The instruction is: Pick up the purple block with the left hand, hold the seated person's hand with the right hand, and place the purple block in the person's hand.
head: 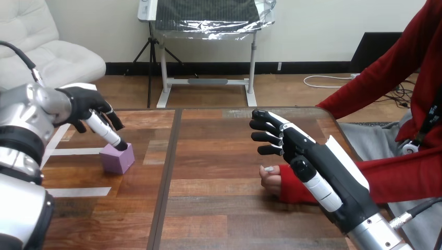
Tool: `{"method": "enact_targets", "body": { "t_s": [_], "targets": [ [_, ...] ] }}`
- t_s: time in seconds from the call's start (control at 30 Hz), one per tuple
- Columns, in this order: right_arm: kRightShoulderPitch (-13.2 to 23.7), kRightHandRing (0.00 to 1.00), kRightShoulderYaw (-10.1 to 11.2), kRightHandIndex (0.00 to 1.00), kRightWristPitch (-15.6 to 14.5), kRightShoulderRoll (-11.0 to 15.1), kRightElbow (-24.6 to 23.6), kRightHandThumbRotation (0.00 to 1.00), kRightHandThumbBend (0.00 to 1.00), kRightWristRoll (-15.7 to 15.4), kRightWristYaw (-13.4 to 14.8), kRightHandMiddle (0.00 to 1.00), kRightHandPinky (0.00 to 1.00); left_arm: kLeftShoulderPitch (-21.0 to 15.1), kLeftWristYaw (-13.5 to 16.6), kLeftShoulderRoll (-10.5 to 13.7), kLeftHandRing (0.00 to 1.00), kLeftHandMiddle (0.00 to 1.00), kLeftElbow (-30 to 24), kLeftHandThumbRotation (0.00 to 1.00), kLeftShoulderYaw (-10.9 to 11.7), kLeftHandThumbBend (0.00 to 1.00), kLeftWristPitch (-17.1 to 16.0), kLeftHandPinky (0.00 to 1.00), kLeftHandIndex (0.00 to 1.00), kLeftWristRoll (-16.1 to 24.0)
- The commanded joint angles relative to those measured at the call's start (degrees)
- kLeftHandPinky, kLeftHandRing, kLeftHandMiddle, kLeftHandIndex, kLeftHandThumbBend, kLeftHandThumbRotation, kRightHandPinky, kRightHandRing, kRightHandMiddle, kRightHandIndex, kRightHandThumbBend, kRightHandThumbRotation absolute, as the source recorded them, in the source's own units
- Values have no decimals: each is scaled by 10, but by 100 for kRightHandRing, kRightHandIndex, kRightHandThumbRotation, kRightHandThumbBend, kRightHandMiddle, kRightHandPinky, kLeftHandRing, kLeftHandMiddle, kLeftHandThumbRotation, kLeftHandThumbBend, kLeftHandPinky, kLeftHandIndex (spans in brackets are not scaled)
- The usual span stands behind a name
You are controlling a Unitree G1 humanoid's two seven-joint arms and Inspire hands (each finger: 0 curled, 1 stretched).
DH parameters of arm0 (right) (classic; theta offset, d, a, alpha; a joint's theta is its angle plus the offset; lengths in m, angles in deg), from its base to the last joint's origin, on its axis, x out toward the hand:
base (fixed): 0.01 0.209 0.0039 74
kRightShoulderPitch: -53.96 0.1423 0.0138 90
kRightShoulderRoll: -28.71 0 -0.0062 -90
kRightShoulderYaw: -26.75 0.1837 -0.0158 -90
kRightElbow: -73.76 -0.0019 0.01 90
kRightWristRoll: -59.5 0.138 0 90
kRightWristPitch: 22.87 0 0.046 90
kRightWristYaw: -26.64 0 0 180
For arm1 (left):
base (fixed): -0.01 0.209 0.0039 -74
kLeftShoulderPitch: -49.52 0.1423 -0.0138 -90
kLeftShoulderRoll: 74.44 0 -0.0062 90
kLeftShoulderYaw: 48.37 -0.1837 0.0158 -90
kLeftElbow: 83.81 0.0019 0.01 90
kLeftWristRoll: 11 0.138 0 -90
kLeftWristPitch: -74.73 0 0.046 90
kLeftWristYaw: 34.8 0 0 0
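While fingertip-down on purple block by white tape, left robot hand loose; right robot hand wide before person's hand.

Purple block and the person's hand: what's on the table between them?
Nothing. In the head view, only bare table with a dark seam lies between the block and the person's hand.
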Motion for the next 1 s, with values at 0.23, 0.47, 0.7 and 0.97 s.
{"method": "enact_targets", "body": {
  "t_s": [0.23, 0.47, 0.7, 0.97],
  "targets": [
    [38, 87, 6, 91, 1, 2, -24, 100, 100, 5, 0, 90, 82, -54, -9, 22, 77, 77, -41, 16, 17, 63, -12, 78, 65, -11],
    [40, 87, 6, 91, 1, 3, -22, 100, 100, 5, -2, 90, 81, -54, -10, 23, 80, 78, -52, 16, 21, 65, -8, 78, 67, -13],
    [41, 87, 6, 91, 1, 2, -21, 100, 100, 8, -2, 90, 81, -47, 7, 23, 82, 80, -64, 13, 24, 68, -10, 79, 75, -14],
    [40, 87, 5, 92, -1, 3, -24, 100, 100, 6, -2, 90, 81, -39, 26, 16, 85, 86, -67, 10, 18, 71, -8, 80, 83, -5]
  ]
}}
